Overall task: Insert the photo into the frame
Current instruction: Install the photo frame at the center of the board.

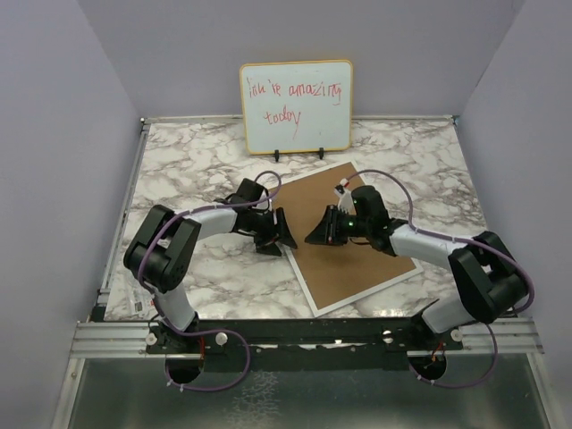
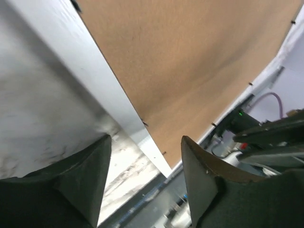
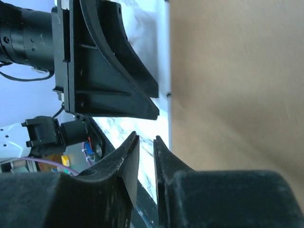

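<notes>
The frame lies face down at mid-table; only its thin white rim [image 1: 302, 281] shows around the brown backing board [image 1: 357, 268] on top of it. The photo is hidden or out of view. My left gripper [image 1: 279, 239] is open and empty at the frame's left edge; in the left wrist view its jaws [image 2: 146, 138] straddle the white rim [image 2: 95, 80] beside the board [image 2: 190, 61]. My right gripper [image 1: 313, 237] hovers over the board's left part, facing the left gripper. In the right wrist view [image 3: 146, 138] its jaws are almost together with nothing between them.
A wood-edged whiteboard [image 1: 295, 105] with red handwriting stands on a small easel at the back of the marble table [image 1: 197, 161]. Grey walls enclose the sides. The two grippers are close together, the left one [image 3: 109, 71] showing in the upper left of the right wrist view.
</notes>
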Robot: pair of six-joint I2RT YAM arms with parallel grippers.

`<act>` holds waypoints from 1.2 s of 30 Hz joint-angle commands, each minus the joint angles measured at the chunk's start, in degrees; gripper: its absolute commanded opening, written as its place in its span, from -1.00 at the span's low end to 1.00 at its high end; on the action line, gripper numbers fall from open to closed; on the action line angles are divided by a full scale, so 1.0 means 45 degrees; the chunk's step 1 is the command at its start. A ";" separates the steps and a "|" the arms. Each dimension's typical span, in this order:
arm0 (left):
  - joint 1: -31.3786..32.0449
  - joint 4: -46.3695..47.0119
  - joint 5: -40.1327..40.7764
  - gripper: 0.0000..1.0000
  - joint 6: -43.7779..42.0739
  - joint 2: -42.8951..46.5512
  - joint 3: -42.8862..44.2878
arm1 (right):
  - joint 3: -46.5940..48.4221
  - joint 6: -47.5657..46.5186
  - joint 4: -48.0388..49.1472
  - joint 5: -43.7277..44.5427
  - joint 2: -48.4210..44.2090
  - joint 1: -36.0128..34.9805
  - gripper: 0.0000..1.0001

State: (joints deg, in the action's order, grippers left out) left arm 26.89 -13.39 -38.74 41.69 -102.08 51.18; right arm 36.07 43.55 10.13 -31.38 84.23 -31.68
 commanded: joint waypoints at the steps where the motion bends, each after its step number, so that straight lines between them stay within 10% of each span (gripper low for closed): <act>1: -0.0449 -0.1183 0.3912 0.32 -0.1138 0.0691 0.0085 | 0.1010 -0.0380 0.0058 -0.0977 0.1011 0.0048 -0.49; 11: -0.0996 -0.0889 0.4081 0.25 -0.0385 -0.0625 0.1158 | 0.2843 -0.0705 0.0554 -0.2607 0.3151 0.0018 -0.91; 36: -0.0996 -0.2455 0.5379 -0.40 -0.1384 -0.2675 0.1027 | 0.3117 -0.0331 0.1348 -0.2509 0.5846 -0.0367 -0.95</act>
State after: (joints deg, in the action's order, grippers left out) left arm 21.61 -15.97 -27.79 40.80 -107.02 59.99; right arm 50.81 42.41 15.20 -42.50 109.32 -33.06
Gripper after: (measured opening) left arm 0.307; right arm 0.025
